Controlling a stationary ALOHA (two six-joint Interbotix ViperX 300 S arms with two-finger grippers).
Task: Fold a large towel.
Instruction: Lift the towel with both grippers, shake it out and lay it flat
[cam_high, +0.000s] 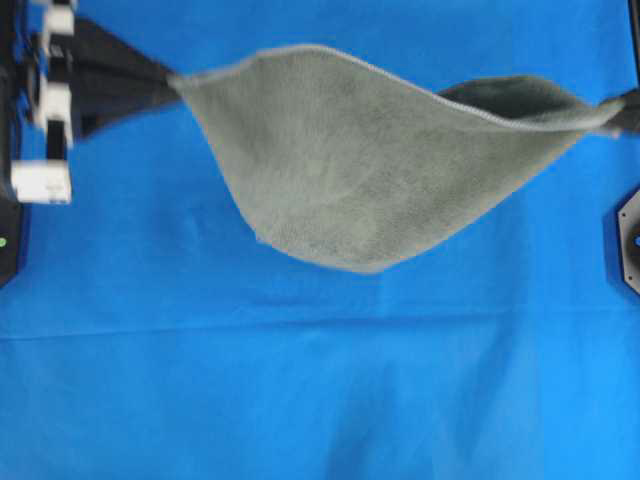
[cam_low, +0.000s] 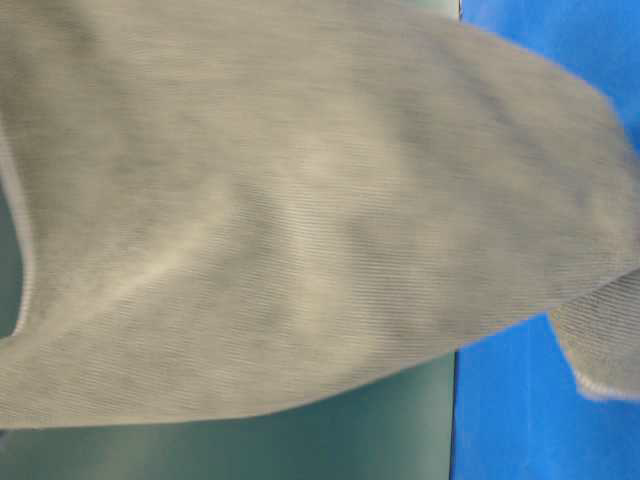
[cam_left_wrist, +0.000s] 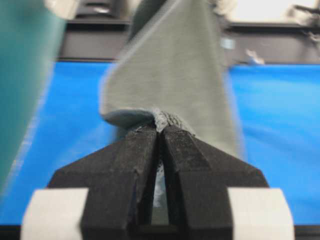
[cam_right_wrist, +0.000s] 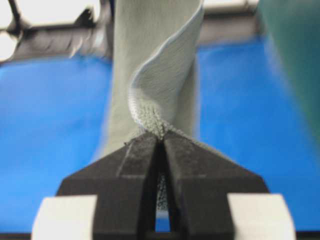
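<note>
The grey-green towel (cam_high: 350, 170) hangs stretched in the air between both arms, its belly sagging toward the blue table. My left gripper (cam_high: 168, 80) is shut on its left corner at the upper left of the overhead view. In the left wrist view the black fingers (cam_left_wrist: 145, 150) pinch bunched cloth (cam_left_wrist: 170, 75) at the tips of the left gripper (cam_left_wrist: 160, 129). My right gripper (cam_high: 622, 108) is shut on the opposite corner at the right edge; the right wrist view shows the right gripper (cam_right_wrist: 161, 134) clamping a twisted fold of towel (cam_right_wrist: 160, 75). The towel (cam_low: 300, 220) fills the table-level view.
The blue cloth-covered table (cam_high: 300, 380) spreads under the towel. The left arm's white and black links (cam_high: 50, 100) stand at the left edge. A black base plate (cam_high: 630, 240) sits at the right edge. A green panel (cam_low: 300, 440) shows in the table-level view.
</note>
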